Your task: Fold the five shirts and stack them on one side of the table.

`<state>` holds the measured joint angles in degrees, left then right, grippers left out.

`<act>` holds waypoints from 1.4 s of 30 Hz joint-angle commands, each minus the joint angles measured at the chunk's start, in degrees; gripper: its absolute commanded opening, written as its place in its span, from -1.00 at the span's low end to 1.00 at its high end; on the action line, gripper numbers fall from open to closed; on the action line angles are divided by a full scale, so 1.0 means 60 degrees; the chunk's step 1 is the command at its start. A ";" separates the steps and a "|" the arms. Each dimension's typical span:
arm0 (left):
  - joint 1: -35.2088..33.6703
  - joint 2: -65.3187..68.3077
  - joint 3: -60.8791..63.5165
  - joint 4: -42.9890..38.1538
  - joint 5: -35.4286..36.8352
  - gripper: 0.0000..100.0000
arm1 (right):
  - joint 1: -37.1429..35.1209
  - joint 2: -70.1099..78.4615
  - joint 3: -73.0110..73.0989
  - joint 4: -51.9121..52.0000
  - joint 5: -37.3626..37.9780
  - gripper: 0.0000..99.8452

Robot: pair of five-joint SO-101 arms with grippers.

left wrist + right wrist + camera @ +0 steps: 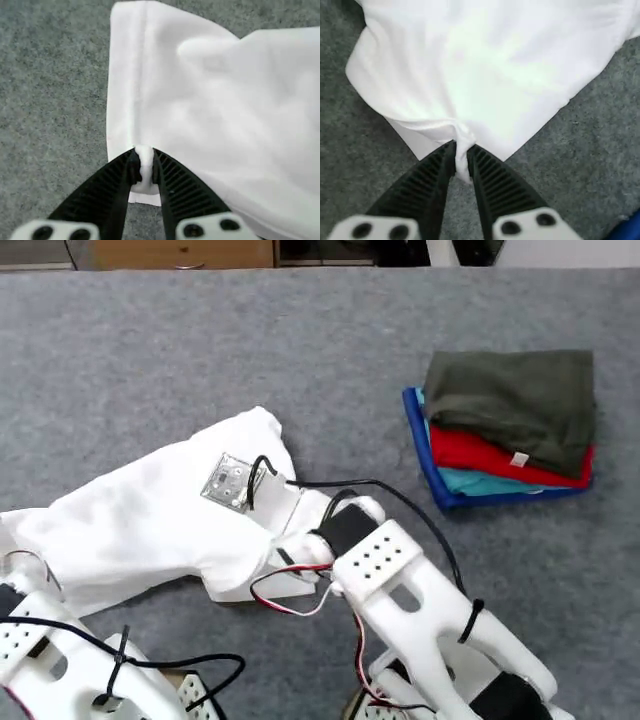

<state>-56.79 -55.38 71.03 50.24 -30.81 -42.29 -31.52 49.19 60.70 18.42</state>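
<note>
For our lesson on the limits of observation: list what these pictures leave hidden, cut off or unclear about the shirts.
- High view: the olive shirt covers the stack's lower shirts; just their edges show.
- High view: the right arm hides part of the white shirt's near edge.
- Right wrist view: the frame edge cuts off the blue shirt.
</note>
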 commanded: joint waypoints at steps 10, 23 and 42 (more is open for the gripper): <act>-0.0586 -0.0051 0.0659 -0.1685 -0.0249 -0.96 | -0.0125 -0.0256 0.0930 -0.0982 0.0073 -1.00; -0.0425 -0.0139 0.1172 -0.1495 -0.0293 -0.96 | -0.0125 -0.0256 0.1692 -0.1524 0.0205 -1.00; -0.0454 -0.0139 0.1172 -0.1568 -0.0293 -0.96 | -0.0535 -0.0256 0.2513 -0.2125 0.0205 -1.00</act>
<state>-59.69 -55.30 78.59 41.27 -32.22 -44.66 -31.69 62.99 50.51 19.21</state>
